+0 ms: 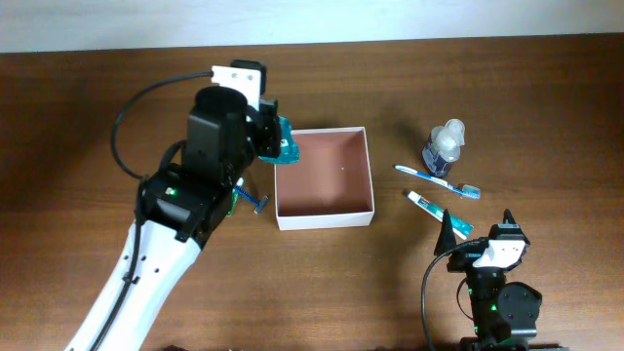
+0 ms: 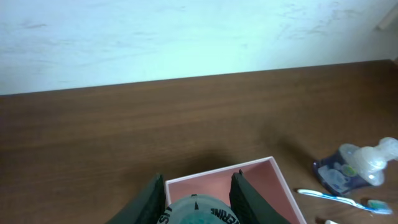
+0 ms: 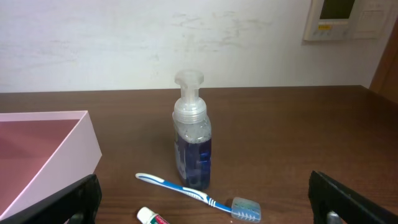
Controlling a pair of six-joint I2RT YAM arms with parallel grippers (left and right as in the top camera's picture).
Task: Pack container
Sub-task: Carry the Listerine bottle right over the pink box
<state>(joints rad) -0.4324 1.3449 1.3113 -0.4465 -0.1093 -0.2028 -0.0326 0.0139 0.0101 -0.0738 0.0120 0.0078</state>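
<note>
The left gripper (image 1: 276, 142) is clamped on a teal packet (image 2: 198, 213), one finger on each side of its top. The container (image 1: 327, 218) sits on the tabletop just below and ahead of that gripper, with the packet about over its nearest wall. I'd judge this the placing step. The next move calls for a short carry forward over the reddish inside, a lowering, then a release. The right gripper (image 1: 477, 227) is spread wide and holds nothing, with a pump bottle (image 3: 191, 146) and a toothbrush (image 3: 193, 193) ahead of it.

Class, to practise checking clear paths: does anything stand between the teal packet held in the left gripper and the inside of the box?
Nothing visible does. The left gripper holds the teal packet right at the left edge of the box, and the box looks empty inside.
</note>
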